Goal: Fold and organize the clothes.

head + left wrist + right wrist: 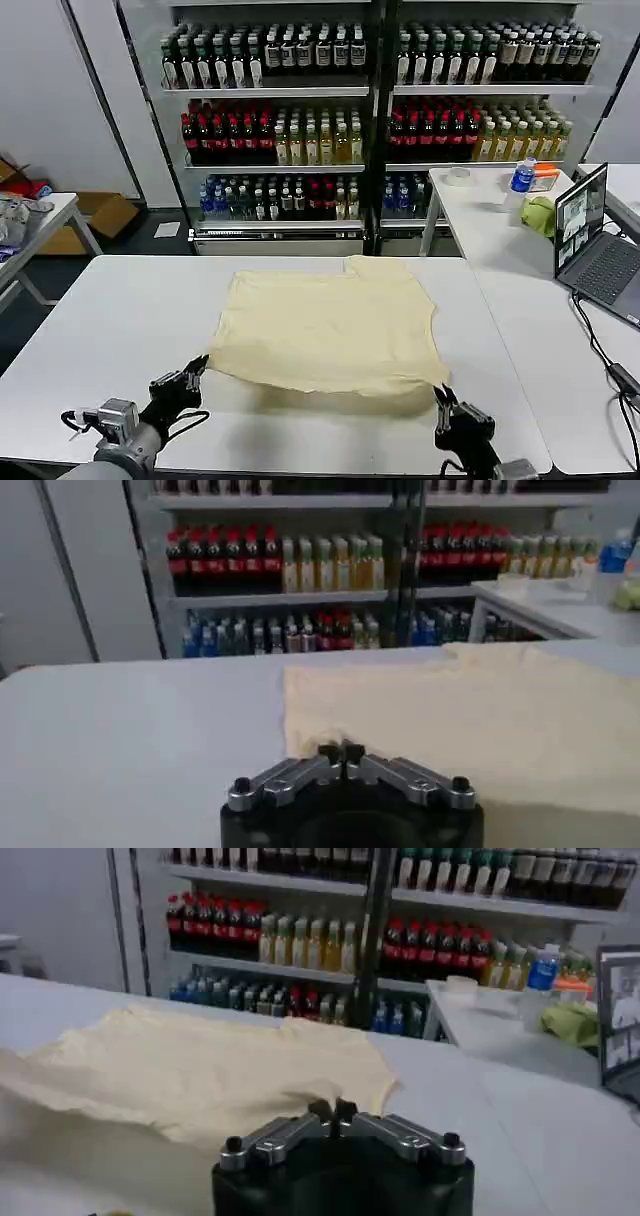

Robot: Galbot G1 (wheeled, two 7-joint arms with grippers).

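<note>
- Two grippers sit at the near corners of the pale yellow, cream-coloured soft fabric T-shirt (330, 328), which lies spread on the white table (110, 310), its near hem lifted slightly.
- Left gripper (196, 370) has its fingers together at the near left corner; right gripper (443, 398) likewise at the near right corner.
- Holding both corners probably lets the hem fold away evenly; cloth is actually pinched in both grippers.

The T-shirt (330, 330) lies spread on the desk (120, 310), about mid-desk. The left gripper (197, 372) sits at its near left corner, the right gripper (441, 402) at its near right corner, both pinching the cloth. Shelves of bottles (300, 140) stand behind; a laptop (590, 235) lies right.
</note>
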